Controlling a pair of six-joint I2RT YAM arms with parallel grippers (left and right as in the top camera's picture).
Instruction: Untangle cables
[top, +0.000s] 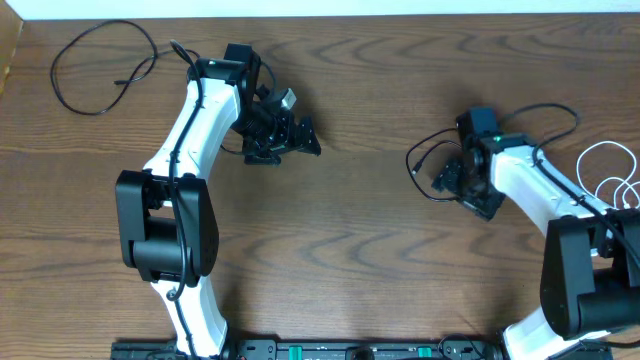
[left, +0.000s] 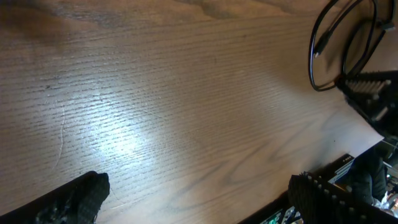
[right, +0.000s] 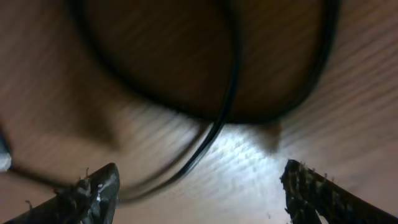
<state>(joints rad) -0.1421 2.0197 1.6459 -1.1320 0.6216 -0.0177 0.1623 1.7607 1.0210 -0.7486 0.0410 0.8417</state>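
One black cable (top: 98, 68) lies in a loose loop at the far left of the table. A second black cable (top: 432, 152) curls around my right gripper (top: 462, 190) and trails off to the right. The white cable (top: 610, 168) is coiled at the right edge. In the right wrist view this black cable (right: 222, 112) runs low between the spread fingers (right: 87, 194), nearer the left one, with my right gripper (right: 199, 194) open over it. My left gripper (top: 288, 148) hovers open over bare wood, nothing between its fingers (left: 74, 200). The same black loop (left: 320, 53) shows far off in the left wrist view.
The wooden table (top: 350, 250) has its front edge lined with the arm bases (top: 300, 350). The right arm's dark gripper body (left: 373, 93) appears at the right of the left wrist view. A pale wall strip borders the table's back edge.
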